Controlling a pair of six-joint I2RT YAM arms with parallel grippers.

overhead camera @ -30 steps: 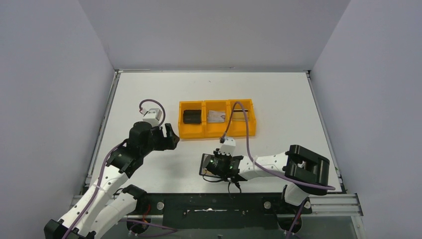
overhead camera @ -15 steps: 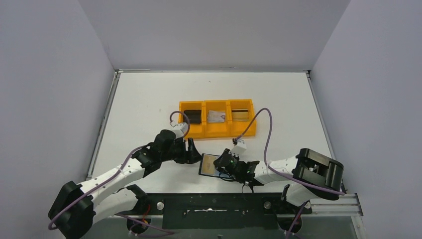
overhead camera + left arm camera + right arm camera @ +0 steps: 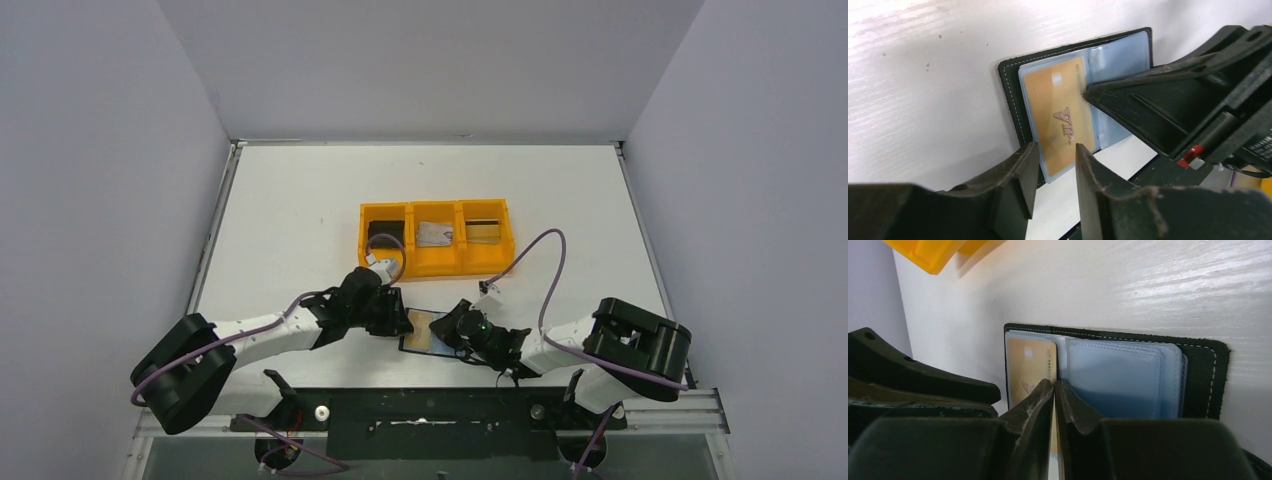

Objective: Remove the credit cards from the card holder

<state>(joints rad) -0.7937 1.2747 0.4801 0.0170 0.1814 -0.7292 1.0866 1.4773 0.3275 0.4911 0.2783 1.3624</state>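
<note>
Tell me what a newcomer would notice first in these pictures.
The bright orange tray stands out mid-table, holding a black block, a silvery card and a striped gold card, one per compartment. Nearer the arms, the black card holder lies open, another gold card in a blue-grey pocket. Both grippers crowd it: the left gripper straddles that pocket's end, the right gripper, fingers nearly together, touches beside the card.
</note>
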